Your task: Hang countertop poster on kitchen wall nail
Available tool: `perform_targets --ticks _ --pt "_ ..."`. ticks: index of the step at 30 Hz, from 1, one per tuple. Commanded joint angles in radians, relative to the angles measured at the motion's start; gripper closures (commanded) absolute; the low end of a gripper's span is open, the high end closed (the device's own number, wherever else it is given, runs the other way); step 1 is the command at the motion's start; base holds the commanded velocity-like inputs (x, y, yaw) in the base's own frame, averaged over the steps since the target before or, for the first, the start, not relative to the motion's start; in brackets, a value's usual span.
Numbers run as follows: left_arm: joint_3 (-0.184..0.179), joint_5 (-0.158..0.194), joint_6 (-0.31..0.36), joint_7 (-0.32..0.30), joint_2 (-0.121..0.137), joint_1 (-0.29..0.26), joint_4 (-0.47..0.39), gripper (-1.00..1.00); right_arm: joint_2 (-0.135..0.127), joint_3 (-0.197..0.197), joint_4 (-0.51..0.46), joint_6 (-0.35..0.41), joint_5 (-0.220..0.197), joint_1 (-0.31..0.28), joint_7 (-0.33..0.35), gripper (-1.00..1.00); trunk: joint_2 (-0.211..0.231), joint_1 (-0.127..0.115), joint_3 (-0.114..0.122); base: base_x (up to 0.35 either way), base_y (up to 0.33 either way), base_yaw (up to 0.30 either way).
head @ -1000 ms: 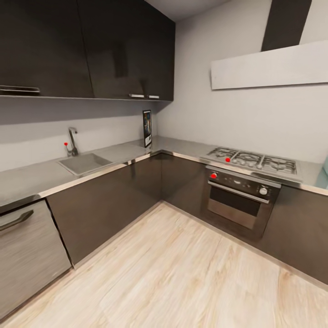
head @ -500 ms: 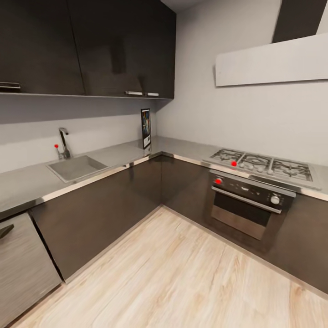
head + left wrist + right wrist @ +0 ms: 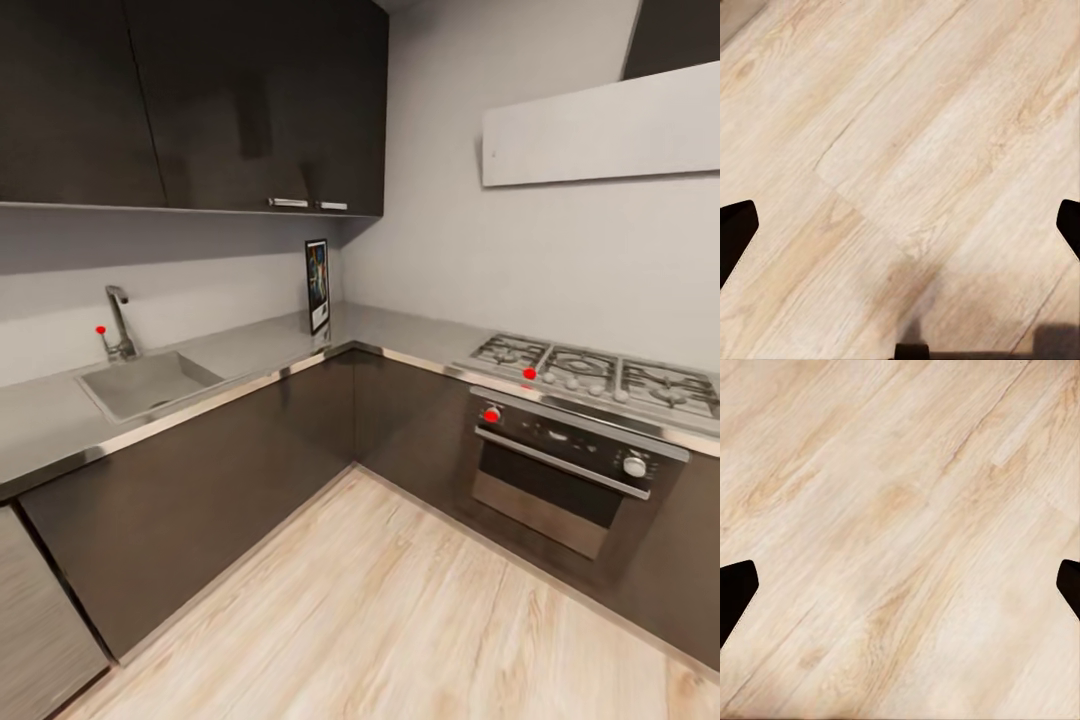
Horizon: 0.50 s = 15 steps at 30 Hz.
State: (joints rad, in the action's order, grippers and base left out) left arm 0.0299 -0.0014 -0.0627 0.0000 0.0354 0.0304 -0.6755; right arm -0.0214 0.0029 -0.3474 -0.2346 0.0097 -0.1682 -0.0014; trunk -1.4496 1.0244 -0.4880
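The view closes in and the sink (image 3: 148,382) slides toward the picture's left edge while the stove (image 3: 600,372) slides toward the right: the camera is moving forward, the things are not. The poster (image 3: 317,285) holds near the middle, standing upright in the corner of the counter (image 3: 250,345), leaning on the back wall under the dark cabinets (image 3: 200,100). Judging by that, this is the approach, pickup not begun. Left tool (image 3: 900,232) hangs over bare wood floor (image 3: 380,600), fingers spread wide, nothing between them; right tool (image 3: 900,592) the same, wide apart and empty. Floor ahead lies open right into the corner. The counter's metal front edge runs along both sides, so room narrows going in.
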Motion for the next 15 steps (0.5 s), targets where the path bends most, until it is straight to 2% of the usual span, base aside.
perform_targets --ticks 1,15 --pt "0.001 0.0 -0.002 0.0 0.0 0.0 -0.001 -1.0 0.0 0.0 0.001 -0.003 0.001 -0.001 0.0 -1.0 0.0 0.001 -0.001 0.337 0.0 0.0" --pt "0.001 0.0 -0.002 0.0 0.0 0.0 -0.001 -1.0 0.0 0.001 0.002 -0.003 0.001 -0.001 0.0 -1.0 0.0 0.001 -0.001 0.337 0.0 0.0"
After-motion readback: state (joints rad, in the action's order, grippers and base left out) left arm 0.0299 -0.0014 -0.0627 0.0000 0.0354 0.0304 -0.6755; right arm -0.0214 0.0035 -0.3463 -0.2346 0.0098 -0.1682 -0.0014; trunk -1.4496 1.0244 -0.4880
